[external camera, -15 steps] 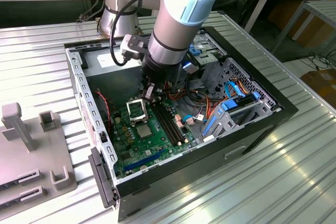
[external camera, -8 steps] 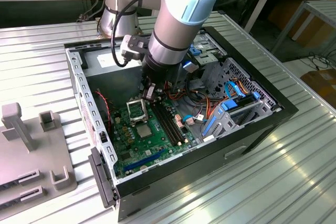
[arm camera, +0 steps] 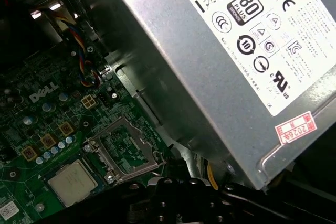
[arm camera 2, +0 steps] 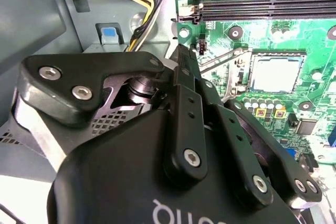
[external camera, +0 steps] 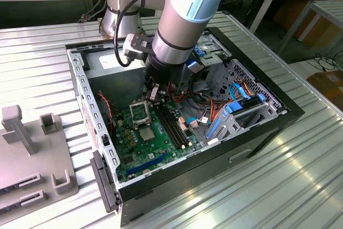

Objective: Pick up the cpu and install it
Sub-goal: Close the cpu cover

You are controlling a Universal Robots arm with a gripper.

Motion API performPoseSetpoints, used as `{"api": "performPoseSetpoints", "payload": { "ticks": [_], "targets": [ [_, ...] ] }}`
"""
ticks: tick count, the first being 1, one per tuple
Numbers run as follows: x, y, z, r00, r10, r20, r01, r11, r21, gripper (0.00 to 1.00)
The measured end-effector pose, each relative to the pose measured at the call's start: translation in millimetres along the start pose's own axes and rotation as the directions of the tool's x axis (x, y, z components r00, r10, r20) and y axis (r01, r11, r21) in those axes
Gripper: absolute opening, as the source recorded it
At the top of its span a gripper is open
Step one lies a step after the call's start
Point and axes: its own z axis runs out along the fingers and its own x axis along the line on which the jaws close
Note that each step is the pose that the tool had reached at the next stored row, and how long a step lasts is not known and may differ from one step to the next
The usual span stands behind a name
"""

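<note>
Hovering inside the open computer case [external camera: 270, 112]: tool [external camera: 153, 93], grip shut and empty. Cpu [arm camera: 72, 182] lies flat on the green motherboard [external camera: 140, 147], in the open socket [arm camera: 122, 148].

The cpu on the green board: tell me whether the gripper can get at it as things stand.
Probably yes. The cpu lies bare on the green board in the open socket, uncovered; the gripper hangs inside the case just above the socket.
</note>
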Motion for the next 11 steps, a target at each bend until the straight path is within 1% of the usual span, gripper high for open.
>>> {"api": "performPoseSetpoints", "payload": {
  "ticks": [5,9,11],
  "targets": [
    [2.1,-1.3,-1.1,1.0,-0.005,-0.0001,0.005,1.0,-0.001,0.11],
    [3.4,-2.1,-3.8,0.9999,-0.012,0.0067,0.012,0.9999,-0.007,0.11],
    [3.8,-2.3,-4.5,0.9999,-0.013,0.0082,0.014,0.9999,-0.0085,0.11]
  ]
}}
